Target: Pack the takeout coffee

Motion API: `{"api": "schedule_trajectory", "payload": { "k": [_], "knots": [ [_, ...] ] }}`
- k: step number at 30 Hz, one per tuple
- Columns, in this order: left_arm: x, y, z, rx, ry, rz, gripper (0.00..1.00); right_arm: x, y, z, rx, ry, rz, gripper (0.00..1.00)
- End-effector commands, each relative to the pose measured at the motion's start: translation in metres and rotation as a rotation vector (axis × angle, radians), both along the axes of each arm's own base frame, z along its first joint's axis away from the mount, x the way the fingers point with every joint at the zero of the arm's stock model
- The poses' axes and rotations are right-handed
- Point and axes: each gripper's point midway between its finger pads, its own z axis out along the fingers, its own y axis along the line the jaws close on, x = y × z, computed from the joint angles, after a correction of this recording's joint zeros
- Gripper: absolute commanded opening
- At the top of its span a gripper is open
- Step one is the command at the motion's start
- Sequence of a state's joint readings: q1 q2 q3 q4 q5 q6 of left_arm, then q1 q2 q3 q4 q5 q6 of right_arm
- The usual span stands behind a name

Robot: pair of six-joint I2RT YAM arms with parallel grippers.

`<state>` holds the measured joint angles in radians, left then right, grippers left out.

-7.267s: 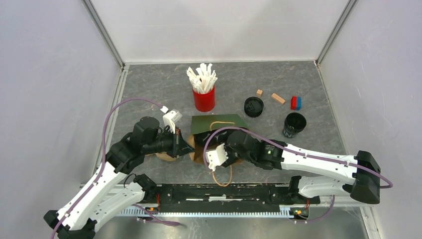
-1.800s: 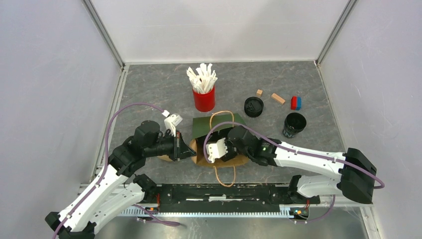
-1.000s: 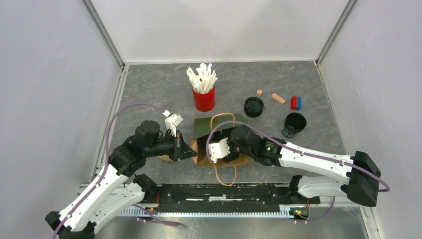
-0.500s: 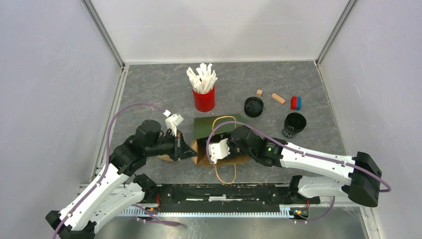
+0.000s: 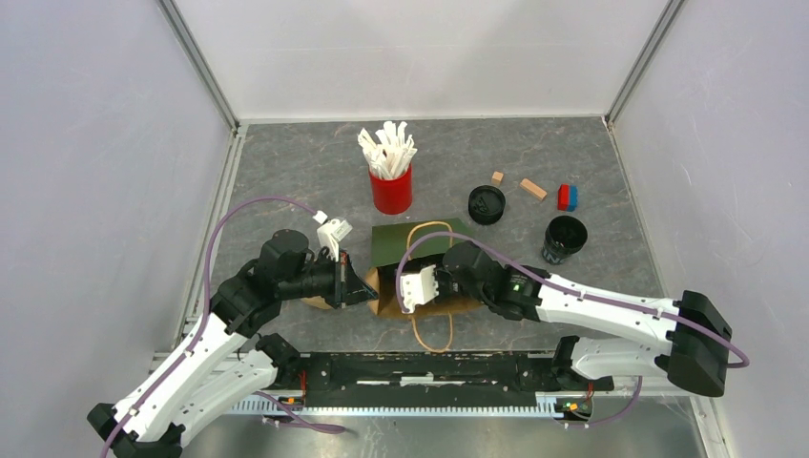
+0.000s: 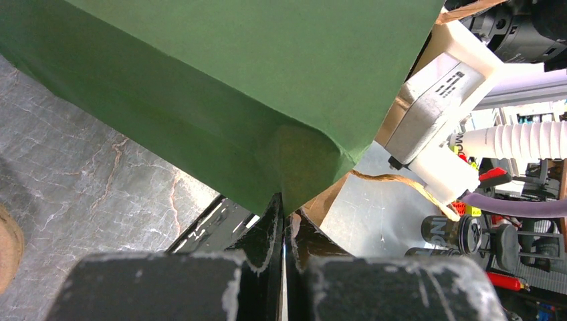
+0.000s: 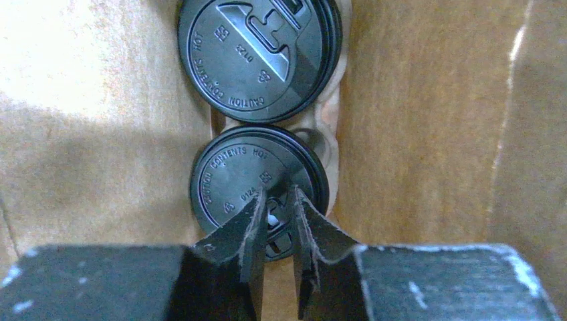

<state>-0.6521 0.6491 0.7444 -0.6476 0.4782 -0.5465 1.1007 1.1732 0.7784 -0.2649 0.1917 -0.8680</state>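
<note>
The green paper bag [image 5: 420, 243] lies on its side, its brown mouth facing the arms. My left gripper [image 6: 286, 214] is shut on the bag's mouth edge [image 6: 294, 154], holding it up. My right gripper [image 7: 275, 200] reaches inside the bag, jaws a narrow gap apart over the lid of the nearer lidded black cup [image 7: 227, 180]. Whether the fingertips touch that lid is unclear. A second lidded cup [image 7: 257, 53] stands deeper in. On the table to the right stand an uncovered black takeout coffee cup [image 5: 565, 239] and a loose black lid [image 5: 487, 204].
A red cup of white sticks [image 5: 391, 191] stands behind the bag. Two wooden blocks [image 5: 532, 189] and a red-and-blue block [image 5: 568, 197] lie at the back right. The bag's twine handle [image 5: 429, 329] loops toward the near edge. Brown bag walls close in on both sides of the right gripper.
The right gripper's jaws have drawn in from wide apart to a narrow gap inside the bag. Both arms and the bag have hardly moved.
</note>
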Motion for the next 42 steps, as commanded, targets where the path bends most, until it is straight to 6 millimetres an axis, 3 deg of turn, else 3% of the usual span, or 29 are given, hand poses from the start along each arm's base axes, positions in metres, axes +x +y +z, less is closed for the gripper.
{"api": "schedule_trajectory", "payload": {
  "k": [1, 14, 42],
  "knots": [
    [-0.001, -0.006, 0.017, -0.063, -0.005, -0.010, 0.02, 0.002, 0.010, 0.000, 0.059, -0.027, 0.003, 0.22],
    [-0.002, -0.008, 0.015, -0.063, 0.003, -0.018, 0.02, 0.022, -0.005, -0.022, 0.057, -0.070, -0.112, 0.16],
    [-0.003, -0.007, 0.013, -0.069, 0.006, -0.013, 0.02, 0.035, -0.004, -0.028, 0.095, -0.061, -0.166, 0.15]
  ]
}}
